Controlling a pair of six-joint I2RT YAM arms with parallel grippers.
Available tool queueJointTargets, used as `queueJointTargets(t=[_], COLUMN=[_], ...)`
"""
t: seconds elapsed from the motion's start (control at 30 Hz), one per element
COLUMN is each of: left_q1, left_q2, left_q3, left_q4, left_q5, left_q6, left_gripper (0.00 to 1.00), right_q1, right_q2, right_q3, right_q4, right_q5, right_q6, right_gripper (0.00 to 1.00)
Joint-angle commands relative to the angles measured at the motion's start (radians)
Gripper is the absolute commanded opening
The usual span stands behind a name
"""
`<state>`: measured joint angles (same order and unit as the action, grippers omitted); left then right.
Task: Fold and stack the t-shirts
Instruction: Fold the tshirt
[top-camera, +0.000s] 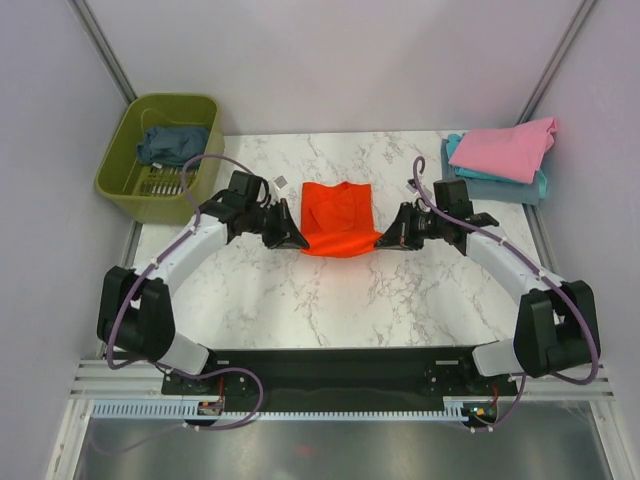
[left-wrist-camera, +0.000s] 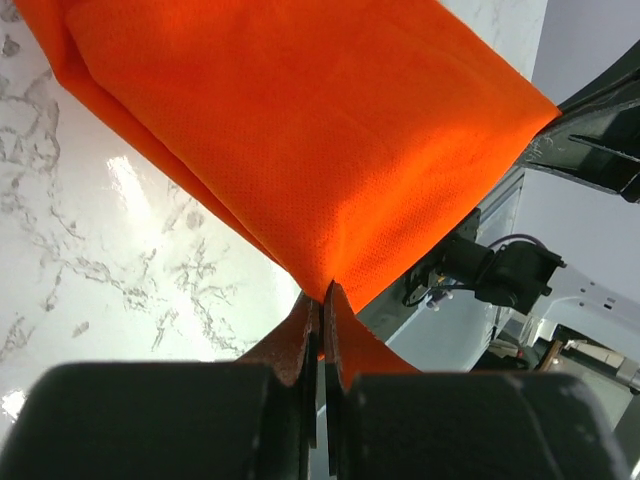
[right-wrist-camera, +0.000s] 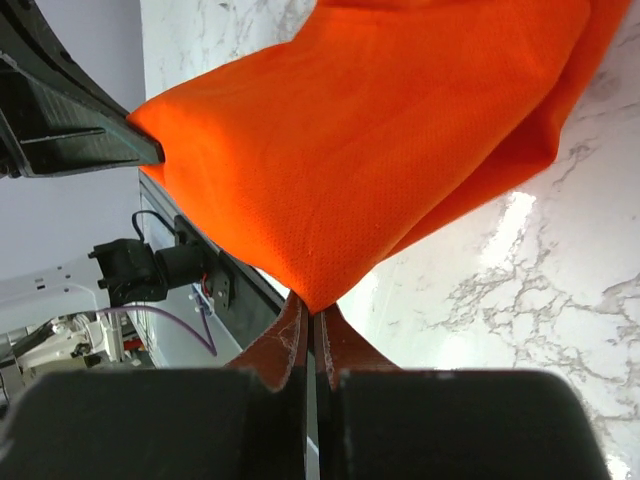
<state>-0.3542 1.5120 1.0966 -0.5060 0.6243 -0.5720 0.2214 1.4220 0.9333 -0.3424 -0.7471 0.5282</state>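
An orange-red t-shirt (top-camera: 337, 217) lies partly folded at the middle of the marble table, its near edge lifted between my two grippers. My left gripper (top-camera: 297, 240) is shut on the shirt's near left corner (left-wrist-camera: 325, 285). My right gripper (top-camera: 382, 240) is shut on the near right corner (right-wrist-camera: 312, 305). The cloth (left-wrist-camera: 300, 130) stretches taut from one corner to the other (right-wrist-camera: 380, 140). A pink t-shirt (top-camera: 505, 148) lies folded on a light teal one (top-camera: 540, 186) at the far right. A dark slate-blue t-shirt (top-camera: 172, 142) sits in the basket.
An olive-green plastic basket (top-camera: 118, 170) stands on the table's far left corner. Grey walls close in the left, right and far sides. The arms' black base rail (top-camera: 340, 365) runs along the near edge.
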Motion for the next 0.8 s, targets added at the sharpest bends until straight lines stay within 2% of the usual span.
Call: queueJointTargets(t=[0.0,0.2,0.43,0.63,0.77], left_q1=[0.001,0.012,0.043,0.061,0.060], left_q2=[-0.087,-0.055,0.143,0.388,0.563], left_q3=[-0.012,0.054,0.180,0.417,0.642], left_q4=[-0.022,-0.023,-0.020,0.055,0.089], left_q5=[-0.044,-0.058,-0.058,-0.017,-0.014], left_q6=[-0.011,0.003,0.003,0.015,0.029], left_gripper=[0.02,0.02,0.02,0.02,0.02], right_q1=[0.012,0.012,0.009,-0.013,-0.036], right_q2=[-0.072,-0.017,0.138,0.323,0.495], right_q3=[-0.002,0.058,0.151,0.309,0.433], right_q4=[-0.006,0.023,0.101,0.138,0.169], right_q5=[-0.001,0.018,0.043,0.048,0.069], right_q6=[0.001,-0.013,-0.025,-0.033,-0.027], right_gripper=[0.00,0.00,0.00,0.00,0.00])
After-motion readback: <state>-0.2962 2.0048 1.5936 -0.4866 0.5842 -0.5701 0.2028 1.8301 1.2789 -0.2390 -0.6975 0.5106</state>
